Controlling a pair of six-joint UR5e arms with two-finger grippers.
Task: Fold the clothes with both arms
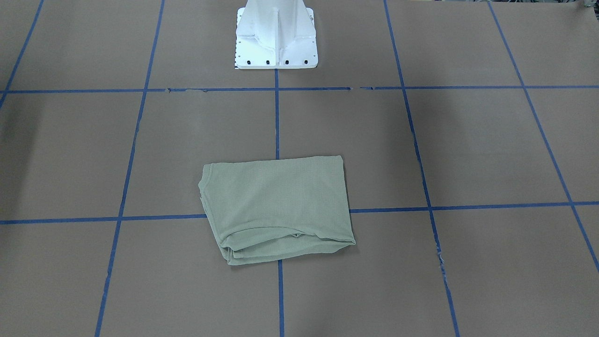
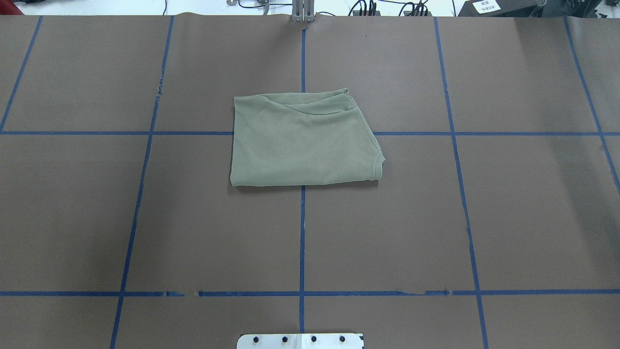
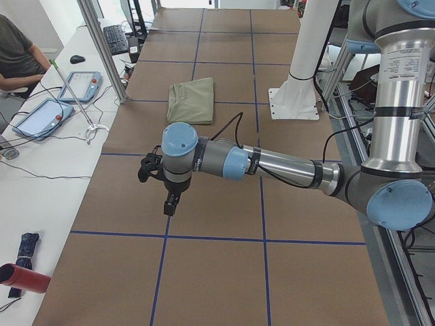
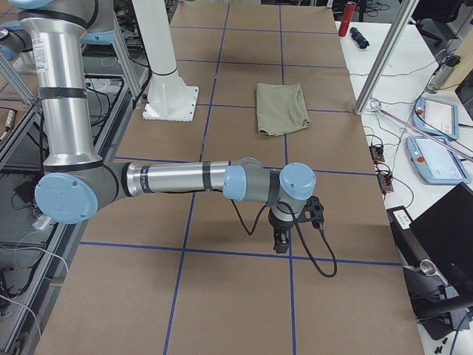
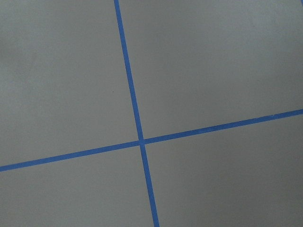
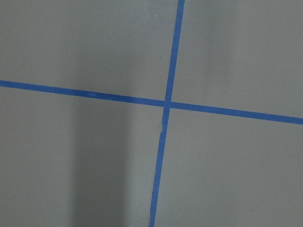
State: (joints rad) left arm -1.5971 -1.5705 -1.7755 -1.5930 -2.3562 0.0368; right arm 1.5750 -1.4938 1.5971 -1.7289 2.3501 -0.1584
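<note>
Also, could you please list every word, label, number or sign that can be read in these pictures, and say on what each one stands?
No text is readable in any view.
White label on a dark box beyond the table's far edge: printed, too small to read.
White tag on the side bench: too small to read.
Pendant screen: blurred, unreadable.
Folded shirt: no logo or label shows.

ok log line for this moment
shirt: folded, flat on table | left gripper: away from shirt, jaws unclear | right gripper: same
</note>
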